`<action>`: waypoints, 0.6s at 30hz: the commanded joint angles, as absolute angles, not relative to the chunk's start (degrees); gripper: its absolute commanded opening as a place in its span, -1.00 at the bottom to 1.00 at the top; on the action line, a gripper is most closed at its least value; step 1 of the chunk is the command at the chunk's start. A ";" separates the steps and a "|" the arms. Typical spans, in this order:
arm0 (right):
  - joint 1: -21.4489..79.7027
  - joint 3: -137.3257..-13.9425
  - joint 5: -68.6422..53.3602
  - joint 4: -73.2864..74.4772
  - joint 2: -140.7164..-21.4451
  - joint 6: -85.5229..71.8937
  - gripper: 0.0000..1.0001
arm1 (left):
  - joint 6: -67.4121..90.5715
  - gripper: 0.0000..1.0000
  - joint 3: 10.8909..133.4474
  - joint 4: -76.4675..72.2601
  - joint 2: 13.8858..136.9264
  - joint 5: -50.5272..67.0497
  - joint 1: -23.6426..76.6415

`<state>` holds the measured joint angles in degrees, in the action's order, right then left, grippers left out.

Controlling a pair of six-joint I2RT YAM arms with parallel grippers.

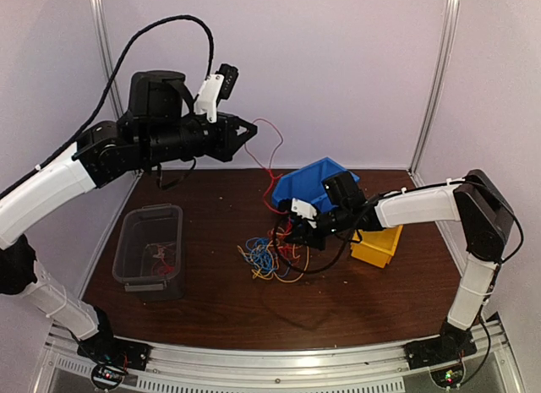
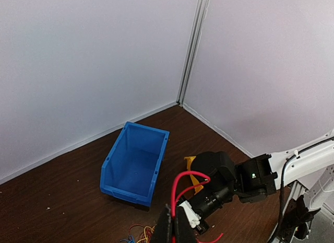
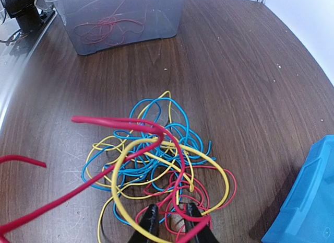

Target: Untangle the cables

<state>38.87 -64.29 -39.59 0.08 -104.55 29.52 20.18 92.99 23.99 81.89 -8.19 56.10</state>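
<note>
The cables lie in a tangle of blue, yellow and red loops point(image 1: 269, 258) on the brown table, filling the right wrist view point(image 3: 156, 154). One red cable point(image 1: 272, 161) rises from the tangle to my left gripper point(image 1: 252, 131), which hangs high above the table. In the left wrist view this gripper point(image 2: 174, 211) is shut on that red cable point(image 2: 176, 193). My right gripper point(image 1: 292, 237) is low at the tangle's right edge. Its fingers point(image 3: 171, 216) stand narrowly apart, with red strands crossing the gap and wood showing between them.
A blue bin point(image 1: 308, 186) stands behind the tangle, and a yellow bin point(image 1: 378, 245) sits under the right arm. A grey see-through tub point(image 1: 150, 249) at the left holds red wire point(image 3: 104, 26). White walls close the back and sides.
</note>
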 commanded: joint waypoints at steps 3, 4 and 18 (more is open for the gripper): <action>38.80 -63.10 -38.40 -0.87 -104.29 28.82 -0.62 | 18.92 -1.00 92.90 22.00 79.55 -10.68 56.33; 38.72 -62.89 -38.27 -0.67 -104.10 28.83 -0.59 | 18.88 -1.00 92.90 22.05 79.59 -10.72 56.29; 37.21 -61.40 -38.75 -0.98 -103.92 25.55 -1.00 | 17.60 -1.00 93.38 22.85 78.61 -14.03 56.33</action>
